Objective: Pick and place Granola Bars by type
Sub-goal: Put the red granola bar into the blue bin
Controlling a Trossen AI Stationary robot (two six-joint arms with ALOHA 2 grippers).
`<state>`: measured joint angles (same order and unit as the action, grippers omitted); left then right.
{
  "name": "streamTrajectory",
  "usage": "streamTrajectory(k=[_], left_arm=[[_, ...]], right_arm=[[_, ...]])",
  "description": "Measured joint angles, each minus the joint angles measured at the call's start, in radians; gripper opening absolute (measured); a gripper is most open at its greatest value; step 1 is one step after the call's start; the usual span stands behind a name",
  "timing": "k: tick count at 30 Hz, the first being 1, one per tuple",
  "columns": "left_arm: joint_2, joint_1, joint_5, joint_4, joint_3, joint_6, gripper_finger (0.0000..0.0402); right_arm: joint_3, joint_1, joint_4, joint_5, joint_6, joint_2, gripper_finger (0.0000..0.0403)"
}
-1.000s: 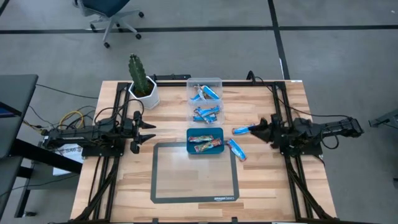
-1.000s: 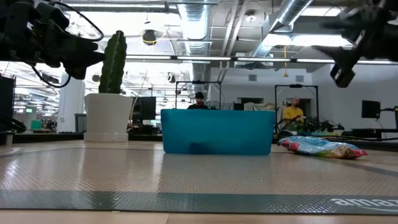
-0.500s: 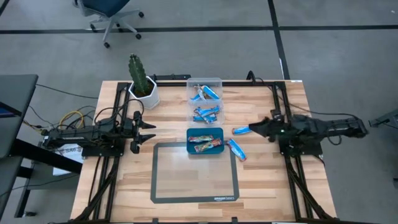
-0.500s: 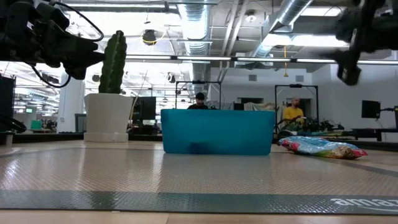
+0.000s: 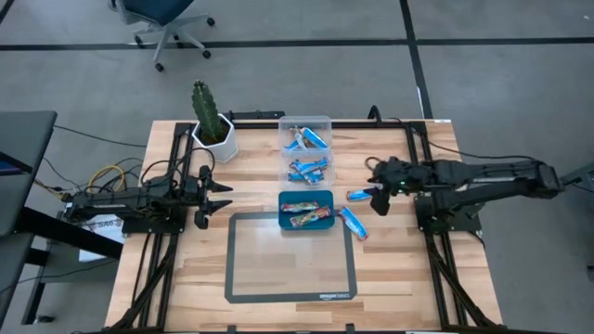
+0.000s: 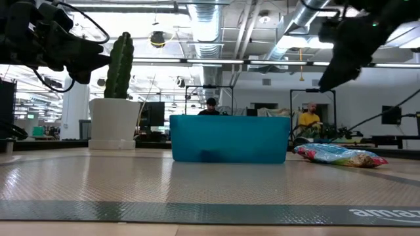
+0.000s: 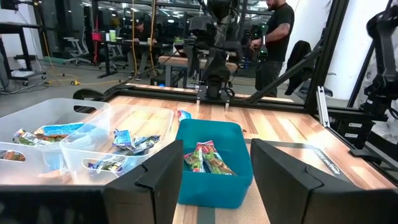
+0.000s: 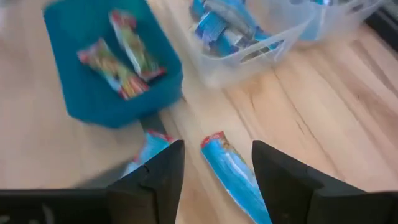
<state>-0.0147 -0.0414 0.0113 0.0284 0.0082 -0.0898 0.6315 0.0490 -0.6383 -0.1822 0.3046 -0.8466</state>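
Our right gripper [image 5: 375,193], fingers spread and empty, hovers over a shiny blue wrapped bar [image 5: 360,195] near the wooden tabletop's [image 5: 408,278] right edge; next we lower and pinch. Left gripper [image 5: 223,197] waits spread at the left.

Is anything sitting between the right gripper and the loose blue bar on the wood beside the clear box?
Nothing visible does. The right gripper hangs open just above the blue bar, with another blue bar and the teal tray close by it; the clear box stands off to one side.

Shiny blue bars [image 5: 360,195], multicoloured bars [image 5: 305,212], teal tray [image 5: 283,224]
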Motion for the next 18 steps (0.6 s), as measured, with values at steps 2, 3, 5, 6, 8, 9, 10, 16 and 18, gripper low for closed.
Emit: streamTrajectory(k=[2,3,5,6,8,9,10,16,18], left_arm=[[0.000,0.000,0.000,0.000,0.000,0.000,0.0180],[0.000,0.000,0.000,0.000,0.000,0.000,0.0180],[0.000,0.000,0.000,0.000,0.000,0.000,0.0180],[0.000,0.000,0.000,0.000,0.000,0.000,0.0180],[0.000,0.000,0.000,0.000,0.000,0.000,0.0180],[0.000,0.000,0.000,0.000,0.000,0.000,0.0180],[0.000,0.000,0.000,0.000,0.000,0.000,0.0180],[0.000,0.000,0.000,0.000,0.000,0.000,0.0180],[0.000,0.000,0.000,0.000,0.000,0.000,0.0180]], right_arm=[[0.021,-0.002,-0.015,0.000,-0.073,-0.063,0.0185],[0.027,-0.002,-0.028,0.000,-0.108,-0.094,0.0188],[0.038,-0.001,-0.042,-0.001,-0.176,-0.161,0.0193],[0.040,-0.001,-0.051,-0.001,-0.203,-0.191,0.0195],[0.042,0.002,-0.078,-0.001,-0.240,-0.253,0.0199],[0.043,0.005,-0.083,-0.001,-0.253,-0.285,0.0201],[0.044,0.007,-0.088,-0.002,-0.260,-0.315,0.0202],[0.044,0.039,-0.083,-0.012,-0.349,-0.474,0.0205],[0.044,0.049,-0.082,-0.046,-0.373,-0.513,0.0204]])
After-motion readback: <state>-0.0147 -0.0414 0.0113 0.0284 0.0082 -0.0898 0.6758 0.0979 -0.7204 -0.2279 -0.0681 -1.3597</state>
